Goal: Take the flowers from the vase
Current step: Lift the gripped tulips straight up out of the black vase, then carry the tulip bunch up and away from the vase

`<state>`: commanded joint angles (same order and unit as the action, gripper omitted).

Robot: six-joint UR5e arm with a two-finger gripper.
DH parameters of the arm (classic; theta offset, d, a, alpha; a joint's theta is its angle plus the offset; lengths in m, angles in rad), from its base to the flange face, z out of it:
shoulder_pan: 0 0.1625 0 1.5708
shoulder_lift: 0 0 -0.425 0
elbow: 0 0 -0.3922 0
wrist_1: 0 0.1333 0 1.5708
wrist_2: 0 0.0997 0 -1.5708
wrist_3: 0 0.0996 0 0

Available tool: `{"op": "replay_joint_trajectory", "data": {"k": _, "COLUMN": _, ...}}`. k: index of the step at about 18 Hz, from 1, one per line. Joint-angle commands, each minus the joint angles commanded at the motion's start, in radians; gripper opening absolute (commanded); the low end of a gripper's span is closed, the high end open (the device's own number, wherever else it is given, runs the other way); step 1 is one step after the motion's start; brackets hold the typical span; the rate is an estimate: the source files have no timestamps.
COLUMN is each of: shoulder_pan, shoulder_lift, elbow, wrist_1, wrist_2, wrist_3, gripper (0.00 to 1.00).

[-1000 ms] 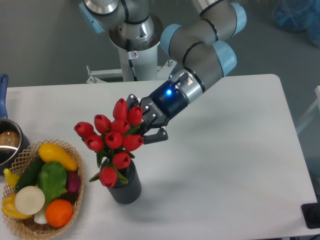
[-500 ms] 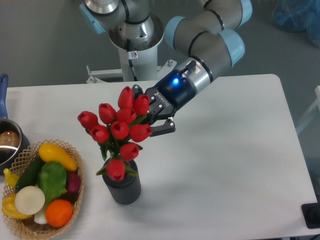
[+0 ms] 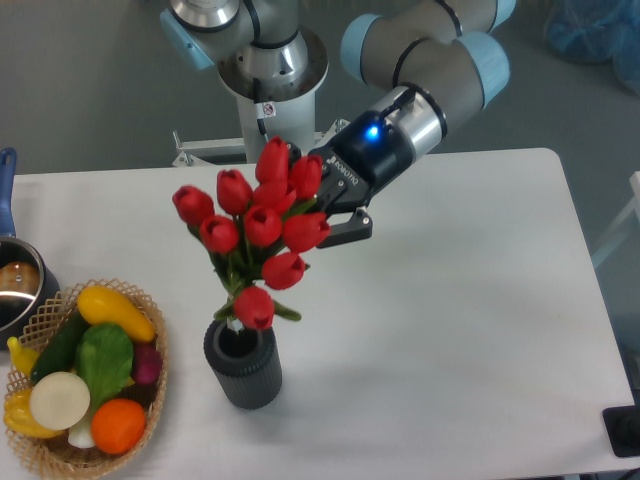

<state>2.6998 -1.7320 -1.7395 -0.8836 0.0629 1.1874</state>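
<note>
End effector [image 3: 322,212] clamped on the flowers [image 3: 257,228], gripping the bunch among the upper buds. Bunch hangs tilted above the vase [image 3: 242,362], lowest bud just over the round mouth; whether the stem ends are inside cannot be told. Vase upright on white bench [image 3: 480,300]. Wicker basket [image 3: 150,400] of toy produce beside it.

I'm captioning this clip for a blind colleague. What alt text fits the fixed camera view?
A robot arm's end effector grips a bunch of red flowers, its stems partly lifted from a dark vase on a white table. A wicker basket of toy produce sits at left.
</note>
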Motion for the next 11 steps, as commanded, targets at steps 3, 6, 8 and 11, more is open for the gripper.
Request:
{"op": "replay_joint_trajectory", "data": {"k": 3, "shoulder_pan": 0.015, "shoulder_lift": 0.014, "elbow": 0.000, "wrist_1": 0.000, "wrist_2": -0.002, "wrist_3": -0.015, "gripper": 0.32}}
{"op": "replay_joint_trajectory", "data": {"k": 6, "shoulder_pan": 0.047, "shoulder_lift": 0.015, "elbow": 0.000, "wrist_1": 0.000, "wrist_2": -0.003, "wrist_3": -0.015, "gripper": 0.32}}
{"op": "replay_joint_trajectory", "data": {"k": 8, "shoulder_pan": 0.086, "shoulder_lift": 0.012, "elbow": 0.000, "wrist_1": -0.002, "wrist_2": -0.005, "wrist_3": -0.017, "gripper": 0.32}}
{"op": "replay_joint_trajectory", "data": {"k": 11, "shoulder_pan": 0.150, "shoulder_lift": 0.011, "elbow": 0.005, "wrist_1": -0.002, "wrist_2": -0.006, "wrist_3": -0.015, "gripper": 0.32}}
